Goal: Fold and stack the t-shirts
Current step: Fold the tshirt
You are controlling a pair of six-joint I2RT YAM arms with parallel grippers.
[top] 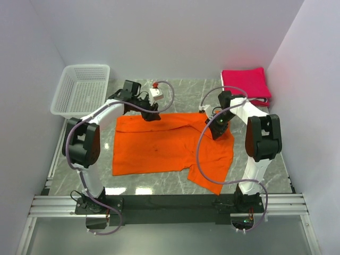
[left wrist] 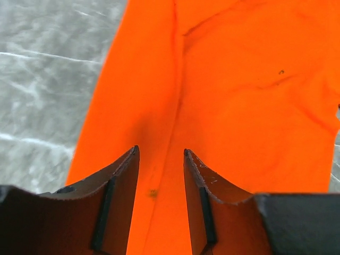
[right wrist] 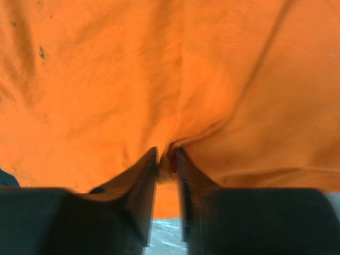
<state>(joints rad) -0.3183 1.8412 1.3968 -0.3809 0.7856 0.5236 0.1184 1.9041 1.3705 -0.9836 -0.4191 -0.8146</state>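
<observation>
The bright orange t-shirt (top: 170, 144) lies spread on the grey marble table, partly folded, with a sleeve hanging toward the front right. My left gripper (top: 151, 116) is open over its far left edge; in the left wrist view its fingers (left wrist: 123, 175) stand apart above the orange cloth (left wrist: 234, 90). My right gripper (top: 218, 133) is shut on a pinch of the orange shirt's right part; in the right wrist view the cloth (right wrist: 106, 79) bunches between the jaws. A folded crimson-pink t-shirt stack (top: 245, 84) lies at the far right, a white layer under it.
A white plastic mesh basket (top: 81, 90) stands at the far left. A small white block with a red part (top: 155, 93) sits on my left gripper. White walls enclose the table on three sides.
</observation>
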